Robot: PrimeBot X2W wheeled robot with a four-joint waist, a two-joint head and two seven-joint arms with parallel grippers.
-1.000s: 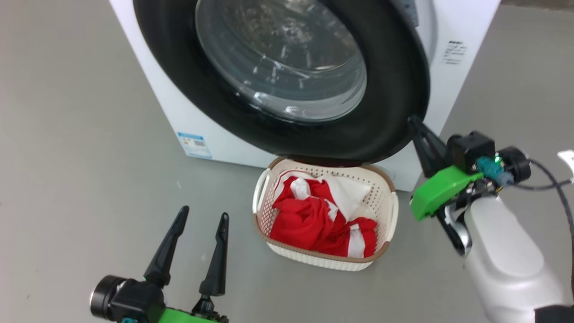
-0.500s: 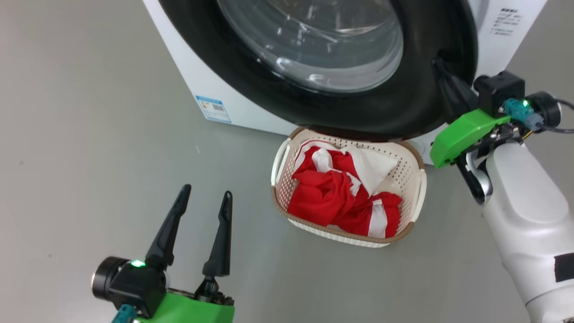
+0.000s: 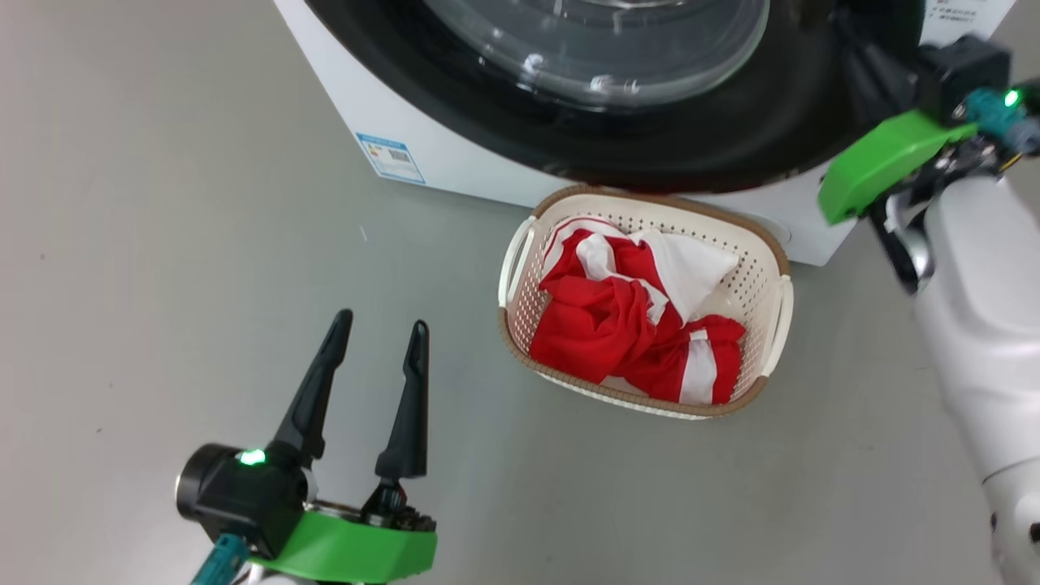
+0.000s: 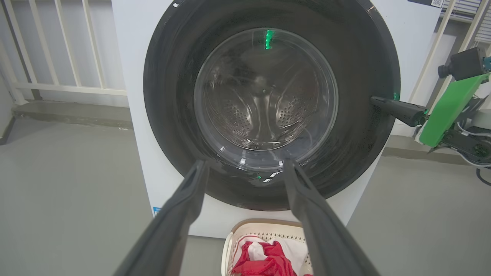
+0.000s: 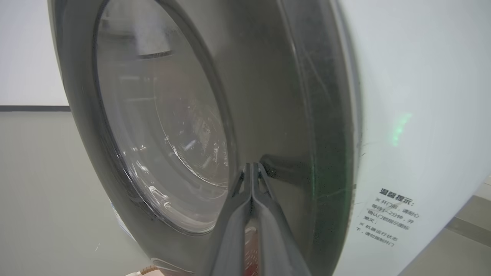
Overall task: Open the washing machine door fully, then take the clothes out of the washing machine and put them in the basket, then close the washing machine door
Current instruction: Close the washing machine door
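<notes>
Shiny washing machine door [image 4: 168, 115] with clear glass, soft cloth clothes [image 3: 601, 333], holey plastic basket [image 3: 760, 296], dull smooth floor [image 3: 162, 244]

Head looks down; left wrist faces door [image 4: 268, 103] squarely; right wrist close, edge-on.

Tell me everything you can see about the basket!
The basket is a small oval tub of cream plastic, full of little holes, with a brown woven-looking rim and a handle on each side. It stands upright on the grey floor, right in front of the washer and below its black door. Red and white clothes lie bunched inside it.
</notes>
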